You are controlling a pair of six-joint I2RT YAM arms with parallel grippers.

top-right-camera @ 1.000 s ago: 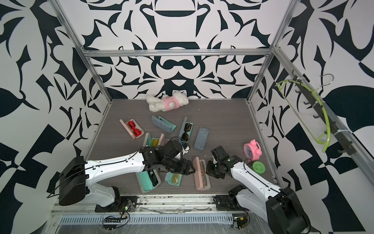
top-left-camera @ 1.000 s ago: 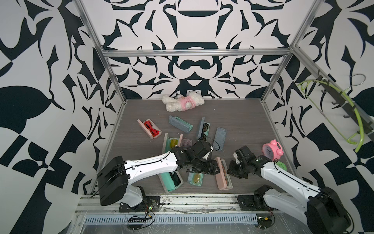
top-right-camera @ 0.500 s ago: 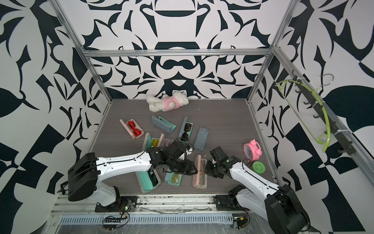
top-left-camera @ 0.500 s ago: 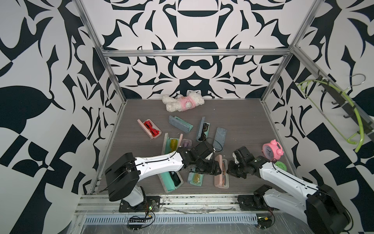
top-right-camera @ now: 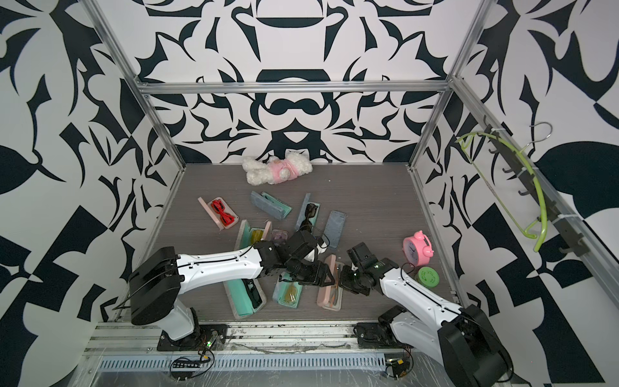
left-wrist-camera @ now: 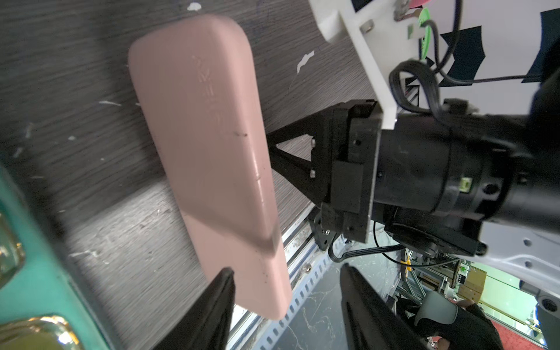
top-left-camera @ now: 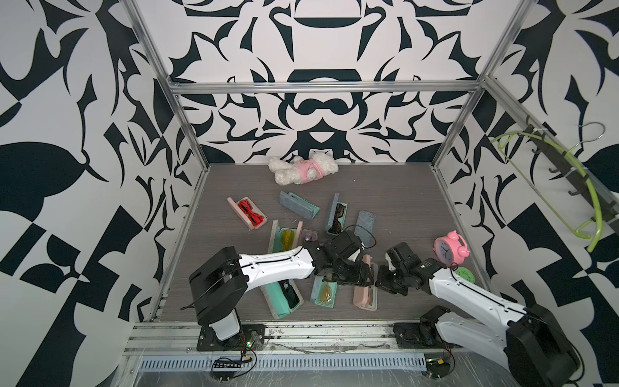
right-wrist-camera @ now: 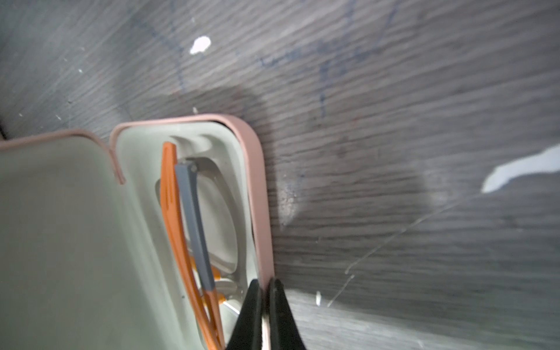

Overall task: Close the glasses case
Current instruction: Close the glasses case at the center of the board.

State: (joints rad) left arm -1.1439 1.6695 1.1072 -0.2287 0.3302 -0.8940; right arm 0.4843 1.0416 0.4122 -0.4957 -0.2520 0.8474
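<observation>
The pink glasses case point(top-left-camera: 360, 298) point(top-right-camera: 323, 293) lies near the table's front edge, between both arms. Its lid point(left-wrist-camera: 206, 145) stands partly raised. The pale base point(right-wrist-camera: 139, 145) holds glasses with orange and grey temples point(right-wrist-camera: 188, 227). My left gripper point(left-wrist-camera: 288, 309) point(top-left-camera: 363, 273) is open, and the lid's near end sits between its fingers, close to one of them. Across the case, my right gripper point(right-wrist-camera: 266, 303) point(top-left-camera: 382, 281) is shut on the base's pink rim point(right-wrist-camera: 257, 181).
Several other open cases lie around: a teal one point(top-left-camera: 284, 295), one with yellow glasses point(top-left-camera: 324, 291), a pink one with red glasses point(top-left-camera: 249, 217), and grey ones point(top-left-camera: 365, 224) further back. A pink alarm clock point(top-left-camera: 450, 246) and green disc point(top-left-camera: 464, 276) stand right; a plush toy point(top-left-camera: 303, 171) lies at the back.
The case has turned a little, its lid still partly raised. My left gripper moved right against the lid and its jaws narrowed. My right gripper has shut on the base's rim.
</observation>
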